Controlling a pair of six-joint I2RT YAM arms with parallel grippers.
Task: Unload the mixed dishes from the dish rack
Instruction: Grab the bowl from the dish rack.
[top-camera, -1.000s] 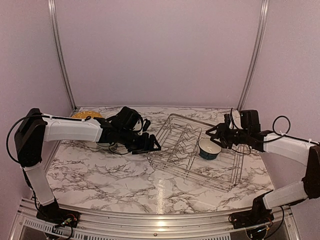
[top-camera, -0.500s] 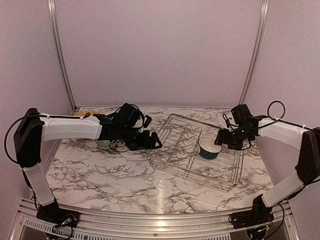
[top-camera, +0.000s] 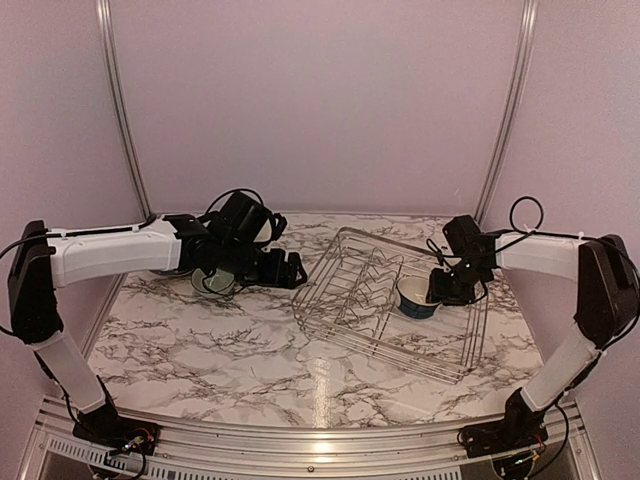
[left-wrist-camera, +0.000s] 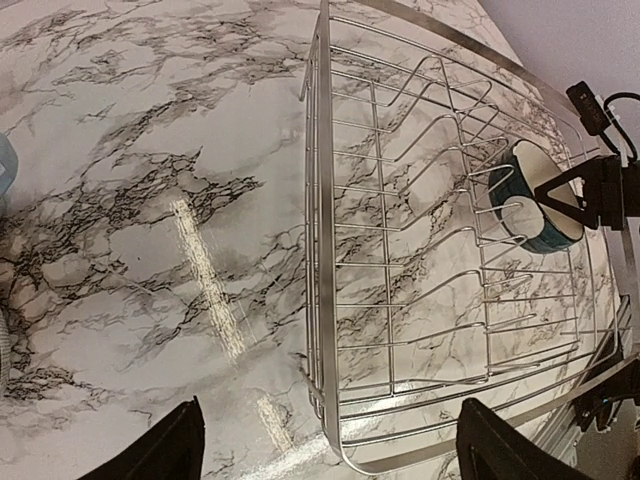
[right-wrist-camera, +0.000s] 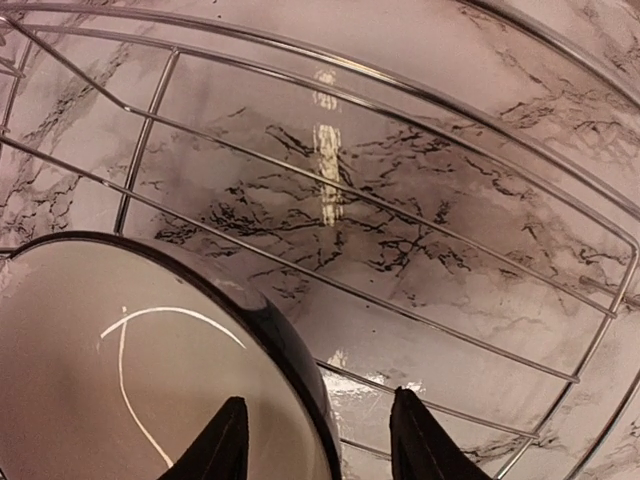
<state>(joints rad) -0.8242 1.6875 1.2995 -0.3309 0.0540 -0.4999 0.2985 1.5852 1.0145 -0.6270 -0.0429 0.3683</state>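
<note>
Pale lilac walls (top-camera: 320, 100) with two metal corner rails (top-camera: 118, 100) enclose a white, dark-veined marble tabletop (top-camera: 200, 350).

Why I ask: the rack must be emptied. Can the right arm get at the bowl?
Probably yes. The right gripper is at the bowl, its open fingers straddling the rim, one inside and one outside. The rack is open on top, and no wire lies between them.

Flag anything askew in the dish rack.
Only the small bowl stands out: it sits tilted on the wires at the right end of the dish rack, the right gripper straddling its rim. Nothing looks spilled or broken.
</note>
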